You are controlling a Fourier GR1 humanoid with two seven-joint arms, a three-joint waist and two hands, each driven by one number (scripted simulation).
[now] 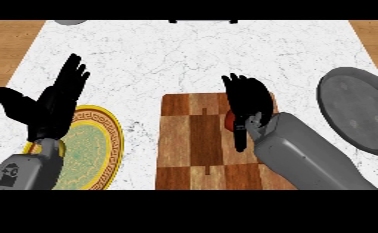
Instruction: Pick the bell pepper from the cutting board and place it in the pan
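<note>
**Operator:** Status check. What lies nearest on the table (184, 57)?

**Guide:** At the near edge, toward the left, you have a patterned plate (96, 152). Your left hand (55, 108) shows above it, fingers straight and pointing up, with nothing in it. Treat it as resting. To the right of the plate and apart from it, the cutting board (192, 147) lies at the middle of the near edge.

**Operator:** Where is the bell pepper?

**Guide:** It is on the cutting board, toward the board's far right corner. Only a red sliver of the bell pepper (229, 121) shows, at the left side of your right hand (251, 102), which covers the rest.

**Operator:** Is it grasped?

**Guide:** Your right hand is spread. Its fingers reach toward the far edge and the thumb points back toward you. No finger can be seen curled round the pepper. Whether the palm touches it cannot be told. Judge the pick as begun but not completed: the hand is in position and the pepper has not left the board.

**Operator:** And the pan?

**Guide:** The pan (354, 109) sits at the table's right edge, beyond the board's right side and apart from it. Nothing shows inside it.

**Operator:** What remains?

**Guide:** By this reading, nearly all of it. You have to close on the pepper, lift it, carry it right to the pan, and release it there.
</note>
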